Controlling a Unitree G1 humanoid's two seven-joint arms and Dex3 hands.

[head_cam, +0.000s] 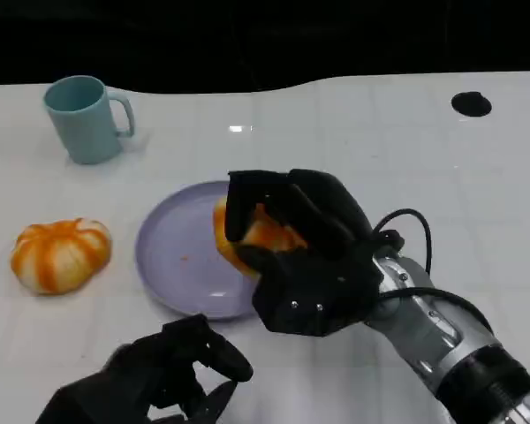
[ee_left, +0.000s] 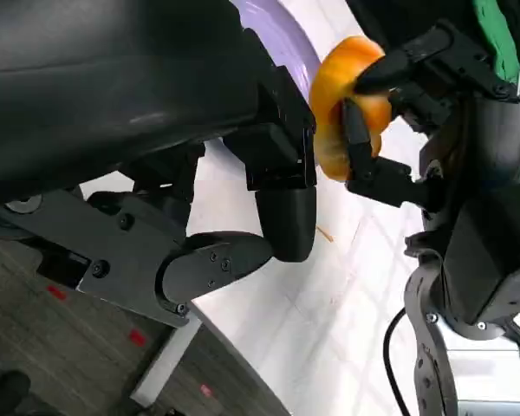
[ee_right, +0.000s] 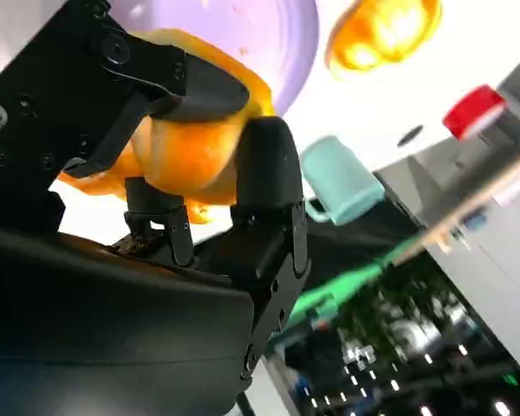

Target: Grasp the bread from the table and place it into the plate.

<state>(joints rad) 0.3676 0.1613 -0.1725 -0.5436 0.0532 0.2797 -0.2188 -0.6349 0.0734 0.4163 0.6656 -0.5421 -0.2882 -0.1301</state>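
**The right hand holds a bread over the plate**

The right hand (head_cam: 305, 252) grips an orange bread (head_cam: 258, 237). Its black fingers (head_cam: 240, 205) wrap around the top and sides of the bread. The bread is over the right part of the purple plate (head_cam: 172, 256). From the head view I cannot tell if the bread touches the plate or hangs just above it.

In the right wrist view the bread (ee_right: 191, 147) sits tight between the fingers (ee_right: 264, 165), and the plate (ee_right: 269, 43) is behind it. In the left wrist view the bread (ee_left: 338, 113) is pinched by the right hand (ee_left: 416, 113), next to the edge of the plate (ee_left: 282, 35).

The left hand (head_cam: 155, 375) is low near the front edge of the white table (head_cam: 353, 141), just in front of the plate. Its fingers are curled in and there is nothing in them. It does not touch the plate.

A second orange bread (head_cam: 60, 254) lies on the table to the left of the plate, a little apart from it. A light blue mug (head_cam: 84, 117) stands upright farther back on the left, with its handle to the right. A small black round thing (head_cam: 471, 103) sits on the table far back on the right.
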